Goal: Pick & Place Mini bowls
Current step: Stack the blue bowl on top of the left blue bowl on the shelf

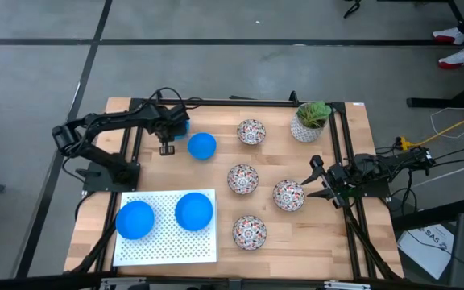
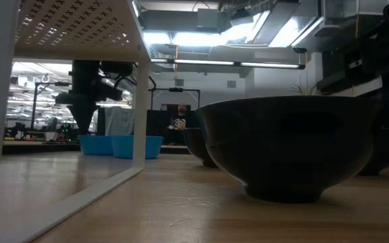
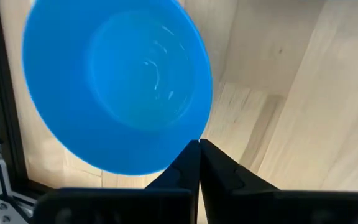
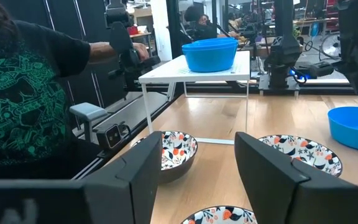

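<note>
Closest to the lens in the left wrist view is the left hand (image 3: pixel 199 146). Its two dark fingers (image 3: pixel 182 168) are closed together right by the rim of a blue bowl (image 3: pixel 117 87), and nothing is pinched between them. The bowl spreads away from the fingertips toward the upper left of that frame. It is round, so there is no long axis to line up with; only the one spot on the rim matters.

From above, this bowl (image 1: pixel 182 125) sits at the upper left of the surface (image 1: pixel 329 242), half hidden under the arm. The white rack (image 1: pixel 166 242) lies straight below it in the frame and already carries two blue bowls (image 1: pixel 134 219). I judge the left arm is much the nearer one for that trip.

The right hand (image 1: pixel 319 179) waits at the right of the frame – fingers apart, holding nothing – just beside a patterned bowl (image 1: pixel 289 195).
</note>
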Tool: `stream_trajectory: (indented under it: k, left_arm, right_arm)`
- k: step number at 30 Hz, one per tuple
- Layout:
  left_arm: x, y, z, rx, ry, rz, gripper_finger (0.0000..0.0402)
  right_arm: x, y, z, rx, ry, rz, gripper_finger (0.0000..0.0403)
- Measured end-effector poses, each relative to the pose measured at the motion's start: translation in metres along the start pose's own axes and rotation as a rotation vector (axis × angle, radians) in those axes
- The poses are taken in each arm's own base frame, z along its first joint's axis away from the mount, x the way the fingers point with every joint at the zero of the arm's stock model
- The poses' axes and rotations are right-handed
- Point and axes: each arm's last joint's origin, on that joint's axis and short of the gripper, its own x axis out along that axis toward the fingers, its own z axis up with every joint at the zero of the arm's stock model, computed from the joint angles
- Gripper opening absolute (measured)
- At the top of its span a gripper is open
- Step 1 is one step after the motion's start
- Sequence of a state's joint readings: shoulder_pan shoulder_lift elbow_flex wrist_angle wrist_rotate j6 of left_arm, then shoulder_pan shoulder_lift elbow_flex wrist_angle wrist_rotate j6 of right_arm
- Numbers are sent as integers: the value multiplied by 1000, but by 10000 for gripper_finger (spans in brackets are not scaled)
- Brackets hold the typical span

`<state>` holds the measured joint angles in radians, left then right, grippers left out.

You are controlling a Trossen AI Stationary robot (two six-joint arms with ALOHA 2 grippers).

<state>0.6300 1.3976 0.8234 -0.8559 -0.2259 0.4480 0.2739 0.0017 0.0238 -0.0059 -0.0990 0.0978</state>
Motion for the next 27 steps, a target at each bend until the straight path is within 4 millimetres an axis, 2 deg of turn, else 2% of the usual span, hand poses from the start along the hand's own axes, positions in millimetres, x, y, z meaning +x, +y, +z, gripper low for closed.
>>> stream_trajectory:
  k: [9,15,20,27]
  left_arm:
    - [-21,-1,-8,-33,-110,-25,1]
    - [-23,0,-9,9,-108,13,12]
    - [-23,0,-10,18,-100,22,44]
    - [-24,-1,-9,67,-121,-16,115]
  right_arm:
    - [0,0,0,-1,0,0,200]
    - [0,0,0,-5,0,0,200]
    - [0,0,0,-4,-1,0,200]
    - [0,0,0,-4,-1,-1,200]
